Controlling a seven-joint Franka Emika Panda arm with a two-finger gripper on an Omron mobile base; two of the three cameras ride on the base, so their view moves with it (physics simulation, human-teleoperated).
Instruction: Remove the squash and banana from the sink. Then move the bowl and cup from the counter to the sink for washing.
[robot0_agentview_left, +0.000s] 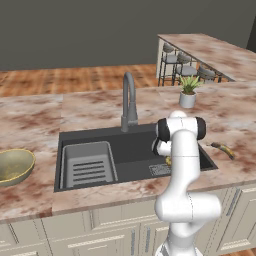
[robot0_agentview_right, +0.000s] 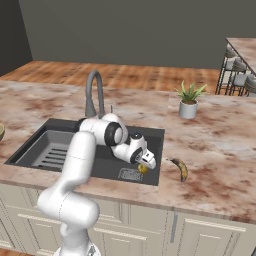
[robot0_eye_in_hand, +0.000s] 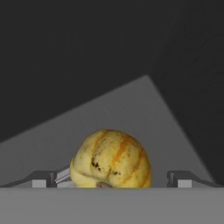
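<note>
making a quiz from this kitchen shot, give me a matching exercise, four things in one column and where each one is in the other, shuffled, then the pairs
Things:
1. squash
2. banana
3. bowl
4. potted plant

Places:
A. on the counter left of the sink
B. inside the sink, between the open end effector fingers
C. at the back of the counter, right of the faucet
D. on the counter just right of the sink

Pairs: 1-B, 2-D, 3-A, 4-C

squash (robot0_eye_in_hand: 111, 159) in the sink (robot0_agentview_left: 135, 145) by its right end, banana (robot0_agentview_right: 181, 169) on the counter (robot0_agentview_right: 220, 145) right of the sink, bowl (robot0_agentview_left: 14, 165) left
</note>
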